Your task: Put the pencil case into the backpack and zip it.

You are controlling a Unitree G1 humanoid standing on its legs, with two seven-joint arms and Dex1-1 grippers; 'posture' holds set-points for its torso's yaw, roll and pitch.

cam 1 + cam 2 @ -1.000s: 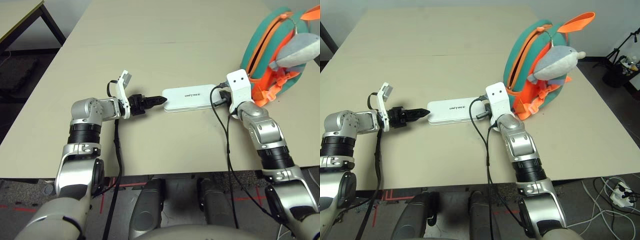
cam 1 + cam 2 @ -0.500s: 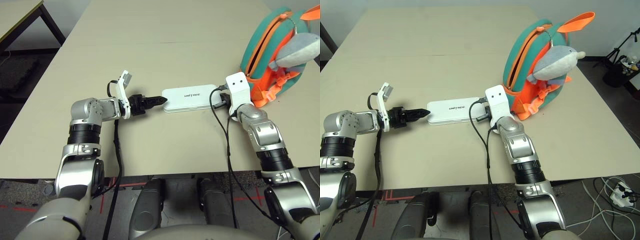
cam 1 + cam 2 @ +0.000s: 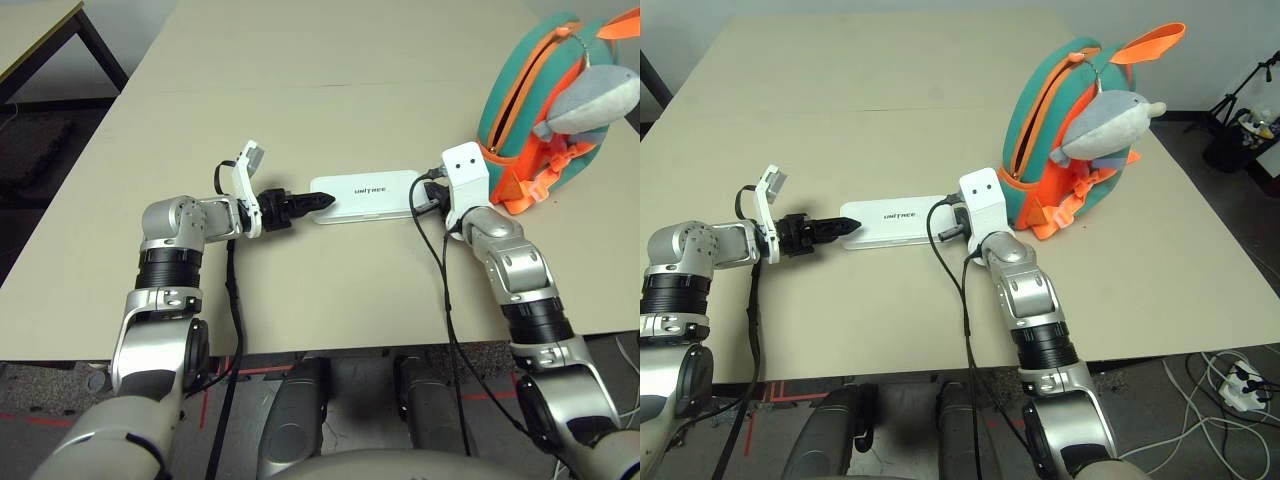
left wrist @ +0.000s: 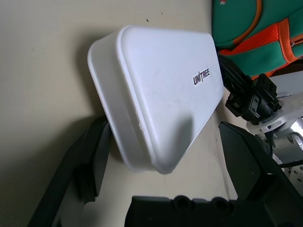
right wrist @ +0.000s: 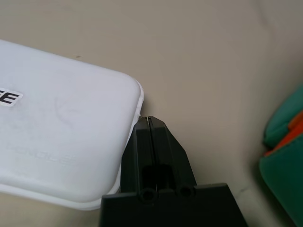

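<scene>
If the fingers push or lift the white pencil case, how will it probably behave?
The pencil case looks like a smooth hard shell, so probably stiff and somewhat slippery. Lying flat on the table, it should slide rather than roll or tip. Its weight cannot be judged.

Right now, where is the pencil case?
The pencil case lies flat on the table between the left gripper and right gripper, left of the backpack.

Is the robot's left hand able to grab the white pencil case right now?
Probably yes. The left gripper is open, with its fingertips just at the edge of the left end of the pencil case, which lies flat on the table. Nothing sits between them.
</scene>
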